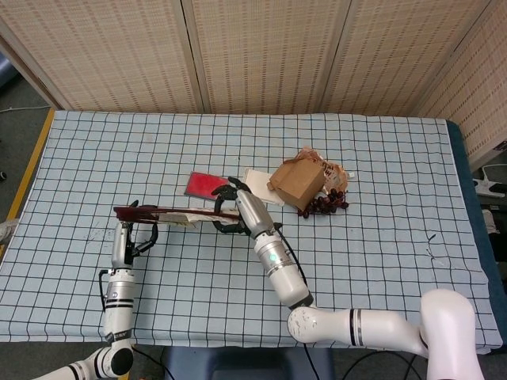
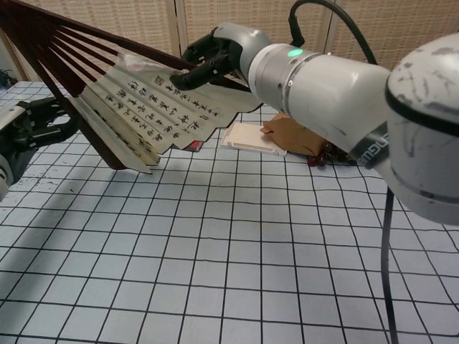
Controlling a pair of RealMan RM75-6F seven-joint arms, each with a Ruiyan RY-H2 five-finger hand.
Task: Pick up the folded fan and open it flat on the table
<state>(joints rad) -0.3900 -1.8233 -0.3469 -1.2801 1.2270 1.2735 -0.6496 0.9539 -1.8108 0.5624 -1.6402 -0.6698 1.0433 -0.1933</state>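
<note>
Dark wooden ribs and thin paper make the fan [image 2: 143, 107] light but tearable; I judge it best held by the outer ribs. It hangs partly spread above the checked desk [image 2: 229, 258], the left robot hand [image 2: 32, 129] gripping one outer rib, the right robot hand [image 2: 208, 61] pinching the other.

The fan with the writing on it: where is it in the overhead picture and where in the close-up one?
Head view: the fan is a thin dark strip, left of centre, between the two robot hands.
Chest view: the fan spreads across the upper left, partly open, paper and dark ribs showing.
Shared landmark: the right robot hand gripping its upper edge.
</note>
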